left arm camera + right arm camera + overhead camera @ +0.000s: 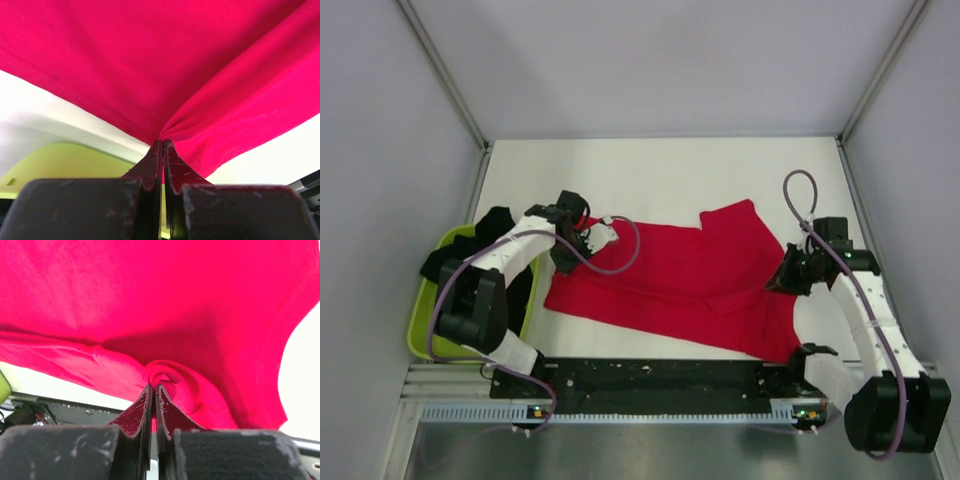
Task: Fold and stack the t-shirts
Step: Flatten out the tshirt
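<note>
The red t-shirt point(690, 275) lies spread across the white table, partly bunched. My left gripper point(582, 232) is shut on its left edge; in the left wrist view the jaws point(162, 144) pinch a fold of red cloth point(150, 65) lifted off the table. My right gripper point(788, 275) is shut on the shirt's right side; in the right wrist view the jaws point(154, 387) pinch a rolled fold of red cloth point(165, 305). Black t-shirts point(495, 228) lie in and over the lime-green tub.
The lime-green tub point(425, 320) stands at the table's left edge, also seen in the left wrist view point(65, 160). A black rail point(660, 375) runs along the near edge. Grey walls enclose the table on three sides.
</note>
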`<action>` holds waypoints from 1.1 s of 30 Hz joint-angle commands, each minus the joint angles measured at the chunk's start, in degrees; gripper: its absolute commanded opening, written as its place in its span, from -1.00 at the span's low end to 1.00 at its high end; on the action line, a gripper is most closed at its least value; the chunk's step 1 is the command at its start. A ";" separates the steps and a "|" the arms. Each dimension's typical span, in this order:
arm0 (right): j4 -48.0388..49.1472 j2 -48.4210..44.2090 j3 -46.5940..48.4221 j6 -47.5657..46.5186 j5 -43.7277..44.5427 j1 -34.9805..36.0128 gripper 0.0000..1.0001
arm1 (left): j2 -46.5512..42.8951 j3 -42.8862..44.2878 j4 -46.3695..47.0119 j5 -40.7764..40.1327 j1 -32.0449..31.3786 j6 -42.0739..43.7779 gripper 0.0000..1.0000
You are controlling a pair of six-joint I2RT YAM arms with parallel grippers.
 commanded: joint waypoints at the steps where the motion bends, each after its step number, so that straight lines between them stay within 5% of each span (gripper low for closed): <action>1: 12.41 7.30 0.86 0.77 3.04 1.47 -1.00 | 1.07 0.58 2.63 0.06 0.51 -2.82 -1.00; 6: 14.17 12.07 1.82 -0.37 4.98 1.47 -1.00 | 2.12 -1.18 3.34 0.32 0.51 -3.52 -1.00; 11: 14.87 13.20 9.53 -2.30 9.10 1.47 -1.00 | 2.83 4.15 7.81 -7.58 0.60 -4.06 -1.00; 14: 19.95 22.22 28.66 -3.62 12.62 1.12 -1.00 | 7.81 16.77 15.18 -15.83 1.03 -1.78 -1.00; 20: 23.49 50.35 89.96 -3.63 8.16 -0.55 -1.00 | 25.30 71.16 23.63 -24.91 4.63 -5.98 -1.00; 23: 24.80 59.77 111.29 0.75 8.32 -2.47 -1.00 | 24.29 75.21 36.16 -23.07 4.73 -1.87 -1.00; 27: 34.46 53.24 101.81 0.87 7.62 -4.59 -1.00 | 20.59 67.30 43.51 -20.78 4.82 3.14 -1.00; 33: 31.32 38.02 77.90 -6.69 2.88 -4.42 -1.00 | 12.08 51.85 42.28 -17.79 4.82 6.75 -1.00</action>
